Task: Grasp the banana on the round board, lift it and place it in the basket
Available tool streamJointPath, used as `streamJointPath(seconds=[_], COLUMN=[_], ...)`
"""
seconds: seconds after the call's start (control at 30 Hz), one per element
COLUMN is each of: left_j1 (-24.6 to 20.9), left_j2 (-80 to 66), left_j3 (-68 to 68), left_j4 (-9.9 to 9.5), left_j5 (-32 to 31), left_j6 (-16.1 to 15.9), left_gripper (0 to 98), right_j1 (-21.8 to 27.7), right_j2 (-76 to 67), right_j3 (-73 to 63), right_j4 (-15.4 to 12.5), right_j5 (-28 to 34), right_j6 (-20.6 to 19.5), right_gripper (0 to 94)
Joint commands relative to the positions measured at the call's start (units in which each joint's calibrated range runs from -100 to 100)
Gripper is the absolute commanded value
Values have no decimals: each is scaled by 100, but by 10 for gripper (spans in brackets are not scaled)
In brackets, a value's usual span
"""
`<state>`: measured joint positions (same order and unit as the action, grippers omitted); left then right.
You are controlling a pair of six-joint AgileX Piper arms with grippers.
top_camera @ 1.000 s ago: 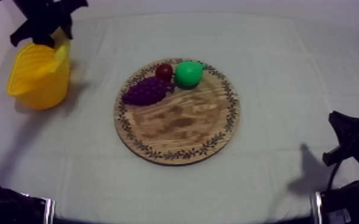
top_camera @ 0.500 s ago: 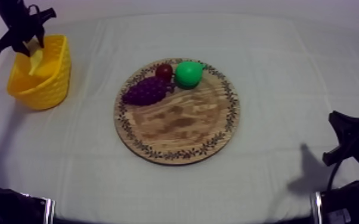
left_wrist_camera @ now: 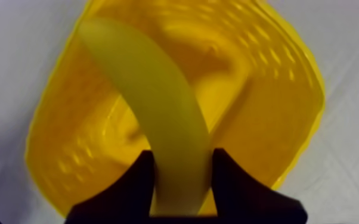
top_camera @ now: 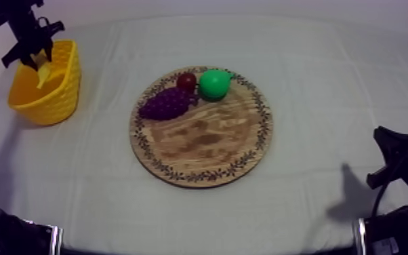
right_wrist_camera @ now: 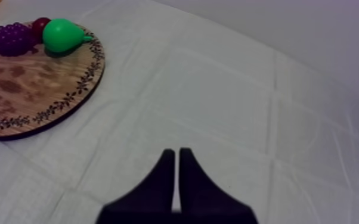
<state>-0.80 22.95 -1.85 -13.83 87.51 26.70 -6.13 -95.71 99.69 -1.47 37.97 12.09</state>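
Note:
The pale yellow banana (left_wrist_camera: 152,113) is clamped between my left gripper's (left_wrist_camera: 182,179) black fingers (left_wrist_camera: 137,179) and hangs down into the mouth of the yellow basket (left_wrist_camera: 301,89). From above, that gripper (top_camera: 32,53) sits over the far left rim of the basket (top_camera: 47,102), and the banana (top_camera: 43,73) points into it. The round wooden board (top_camera: 207,146) lies mid-table. My right gripper (right_wrist_camera: 176,158) is shut on nothing, a narrow wedge low over the cloth at the right side (top_camera: 384,159).
On the far part of the board sit a bunch of grapes (top_camera: 166,103), a small red fruit (top_camera: 186,82) and a green pear (top_camera: 215,84). The right wrist view shows them too: grapes (right_wrist_camera: 12,39), pear (right_wrist_camera: 62,36), board (right_wrist_camera: 33,89).
My left gripper, with the banana, moved from above the basket's right side to its far left rim, and came down clearly lower. The basket stayed upright. The right arm stayed still.

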Motion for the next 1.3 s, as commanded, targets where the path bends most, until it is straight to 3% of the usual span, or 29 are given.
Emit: streamJointPath(seconds=[0.0, 0.7, 0.8, 1.03, 1.27], left_j1=[-17, 57, 69, 77, 260], left_j2=[125, 525, 385, -721, -2882], left_j3=[6, 176, 301, 1022, 2540], left_j4=[26, 128, 145, 277, 337], left_j5=[-90, -749, -836, -1461, -2827], left_j6=[-3, 165, 139, -110, -498], left_gripper=[377, 438, 362, 75, 8], right_j1=[0, 0, 0, 0, 0], right_j2=[-4, -4, -4, -4, -4], right_j3=[-3, -3, -3, -3, -3], right_j4=[-2, -2, -2, -2, -2], right_j5=[1, 1, 1, 1, 1], right_j6=[0, 0, 0, 0, -1], right_gripper=[5, 5, 5, 5, 5])
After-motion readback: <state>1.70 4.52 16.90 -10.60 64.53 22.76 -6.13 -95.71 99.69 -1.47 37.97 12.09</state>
